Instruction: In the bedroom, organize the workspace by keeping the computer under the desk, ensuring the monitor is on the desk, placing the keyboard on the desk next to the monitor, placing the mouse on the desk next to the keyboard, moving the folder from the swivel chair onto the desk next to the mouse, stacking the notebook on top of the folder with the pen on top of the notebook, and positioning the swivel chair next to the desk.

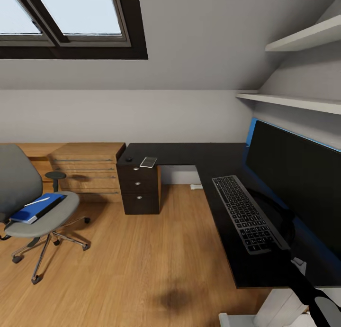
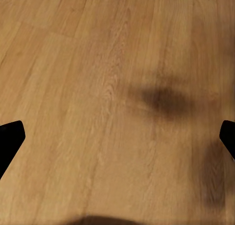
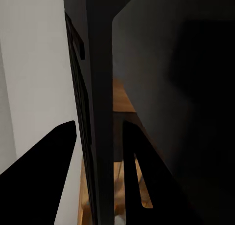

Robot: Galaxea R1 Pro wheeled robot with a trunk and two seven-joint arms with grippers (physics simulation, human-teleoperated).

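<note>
The desk (image 1: 189, 156) wraps the far corner and runs down the right side of the room, black top over a bank of dark drawers. On its right arm stands the monitor (image 1: 298, 185), wide and dark against the blue back panel, with the keyboard (image 1: 247, 214) lying just in front of it, long axis running along the desk edge toward the robot. A small flat device (image 1: 148, 162) sits on the far arm above the drawers.

Well apart to the left, the swivel chair (image 1: 40, 208) carries the folder (image 1: 37, 208) flat on its seat, long axis slanting away toward the wall, with the pen (image 1: 39, 201) as a thin white line on its cover. That makes the left arm the nearer one, I'd say.

The left gripper (image 2: 117, 137) hangs over bare floor, its fingers spread wide and empty. The right gripper (image 3: 100, 176) straddles a thin dark panel edge, probably the keyboard; whether it clamps it I cannot tell.
</note>
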